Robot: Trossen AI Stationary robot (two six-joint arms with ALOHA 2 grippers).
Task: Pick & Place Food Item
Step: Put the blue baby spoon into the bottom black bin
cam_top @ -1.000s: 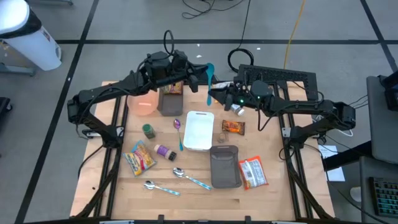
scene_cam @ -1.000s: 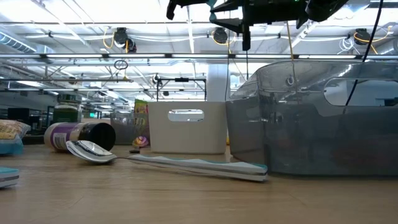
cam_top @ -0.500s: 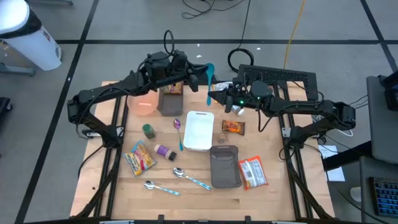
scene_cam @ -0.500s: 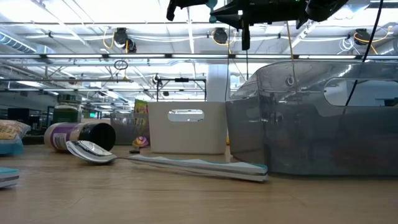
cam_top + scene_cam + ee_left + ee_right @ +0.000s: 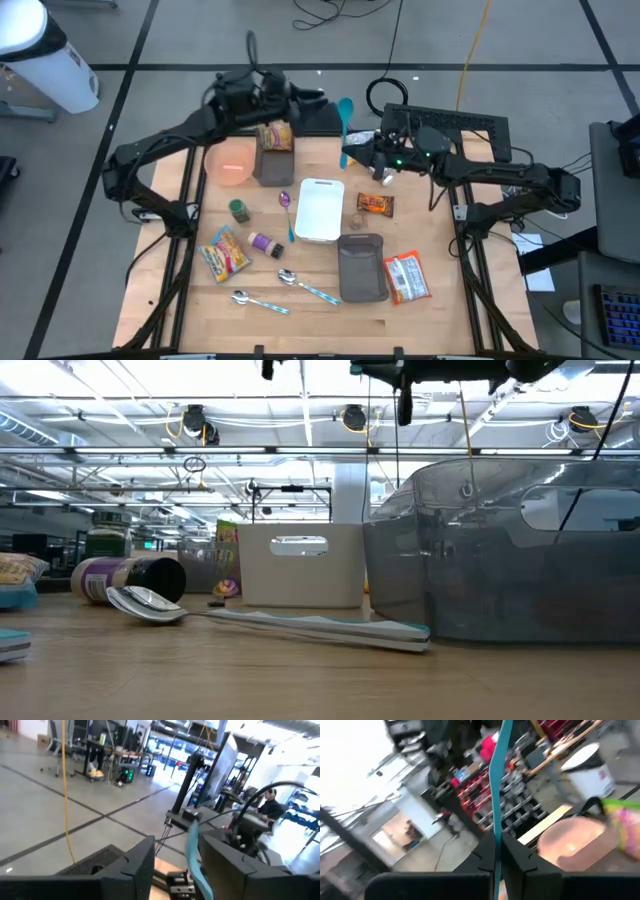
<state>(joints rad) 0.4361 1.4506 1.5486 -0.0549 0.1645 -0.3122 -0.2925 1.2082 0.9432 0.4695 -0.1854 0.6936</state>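
- Left gripper [image 5: 305, 96] — raised over the table's far edge, fingers spread wide with nothing between them, as the left wrist view shows; the teal spoon stands just beyond its tips.
- Pink bowl [image 5: 231, 161], below and to the left of that gripper: nothing visible in it. The snack bag [image 5: 276, 137] rests in the grey bin [image 5: 272, 166] beside the bowl.
- White container [image 5: 320, 210] — near the right gripper, toward the table's front; nothing visible inside.
- Right gripper [image 5: 352, 150]: fingers closed narrowly on the handle of the teal spoon [image 5: 346, 113], held upright off the table.
- Food items: chocolate packet [image 5: 376, 204] lies just in front of the right gripper; the red-and-white packet [image 5: 405, 278] lies well apart.
- Grey tray [image 5: 361, 267]: apparently empty.
- Progress, judged: most loose food items remain unplaced.
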